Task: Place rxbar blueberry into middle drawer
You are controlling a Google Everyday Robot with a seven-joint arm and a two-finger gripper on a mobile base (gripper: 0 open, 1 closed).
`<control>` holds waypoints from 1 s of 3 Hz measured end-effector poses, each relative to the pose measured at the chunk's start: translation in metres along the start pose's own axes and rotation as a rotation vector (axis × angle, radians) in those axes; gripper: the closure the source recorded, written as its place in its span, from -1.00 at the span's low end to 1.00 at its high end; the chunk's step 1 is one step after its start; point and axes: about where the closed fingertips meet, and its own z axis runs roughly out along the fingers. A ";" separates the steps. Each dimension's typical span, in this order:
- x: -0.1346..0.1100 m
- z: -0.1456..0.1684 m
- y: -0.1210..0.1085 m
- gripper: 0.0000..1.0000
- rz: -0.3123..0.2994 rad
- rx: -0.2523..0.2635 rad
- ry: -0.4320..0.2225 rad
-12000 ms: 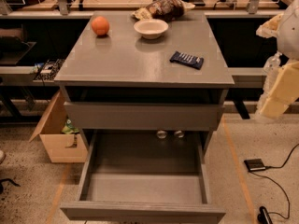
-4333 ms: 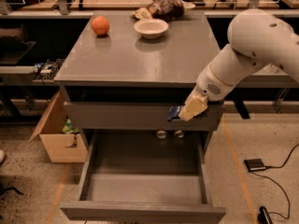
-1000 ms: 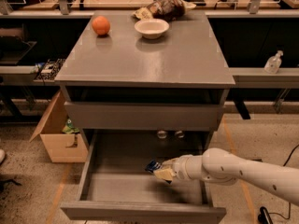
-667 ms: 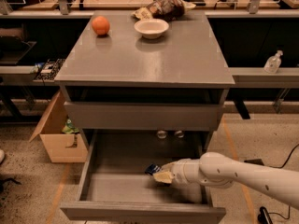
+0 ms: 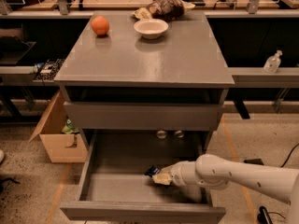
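The rxbar blueberry (image 5: 152,171), a small dark-blue bar, shows at the tips of my gripper (image 5: 160,177), inside the open middle drawer (image 5: 84,172). The gripper is starting to open around the bar, low over the drawer floor, right of its middle. My white arm (image 5: 233,174) reaches in from the right, over the drawer's right side. Most of the bar is hidden by the fingers.
On the cabinet top (image 5: 182,55) stand an orange (image 5: 100,25), a white bowl (image 5: 150,28) and a brown snack bag (image 5: 163,7). The upper drawer front (image 5: 142,115) is shut. A cardboard box (image 5: 55,136) sits on the floor at left; a sanitizer bottle (image 5: 272,62) stands at right.
My gripper carried the bar from the cabinet top down into the open drawer. Over the last second it has sunk a little lower and shifted slightly left.
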 end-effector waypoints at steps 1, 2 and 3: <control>0.000 0.001 0.001 0.22 -0.001 -0.003 0.001; 0.000 0.002 0.003 -0.22 -0.001 -0.006 0.002; 0.000 0.004 0.004 -0.71 -0.002 -0.009 0.003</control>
